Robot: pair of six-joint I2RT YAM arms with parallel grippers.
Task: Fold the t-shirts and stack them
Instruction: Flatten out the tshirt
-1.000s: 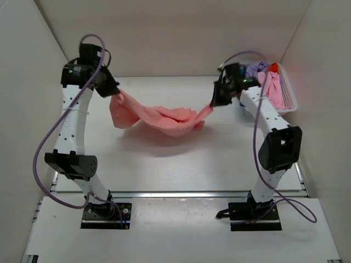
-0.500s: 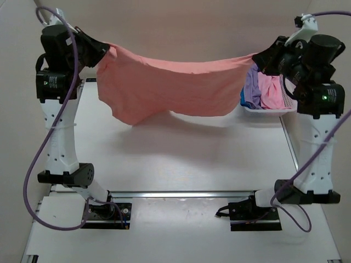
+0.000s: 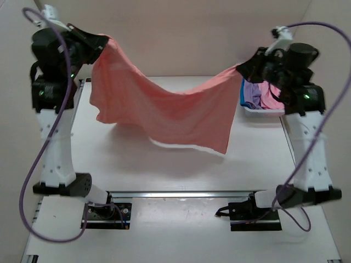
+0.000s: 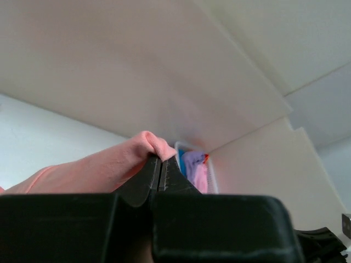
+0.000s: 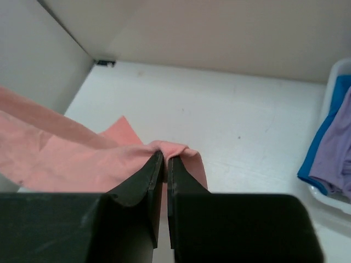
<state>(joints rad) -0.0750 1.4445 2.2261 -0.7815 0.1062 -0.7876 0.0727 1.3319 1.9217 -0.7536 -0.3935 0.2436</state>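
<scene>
Top cam: salmon-pink soft fabric t-shirt (image 3: 164,109) sags in mid-air above white counter (image 3: 164,170), strung between raised left hand (image 3: 103,41) and right hand (image 3: 245,67); left wrist: fingers pinching a pink fold; right wrist: same pinch.

Hiding the far part of the white basket (image 3: 264,112) behind the right gripper (image 3: 241,68) in the top view, showing only slivers of the lavender t-shirt (image 3: 252,93), the light pink t-shirt (image 3: 269,100) and the blue t-shirt (image 3: 242,97). Burying the pinched edges of the salmon-pink t-shirt (image 3: 164,112) between pressed-together fingers there and at the left gripper (image 3: 105,40), concealing the depth of each grip. Cutting the basket off at the right edge in the right wrist view. Blocking the lower cloth behind each gripper's own black body in both wrist views. Rendering the orange-red scrap (image 4: 206,159) beside the lavender t-shirt in the left wrist view too small for identifying.
</scene>
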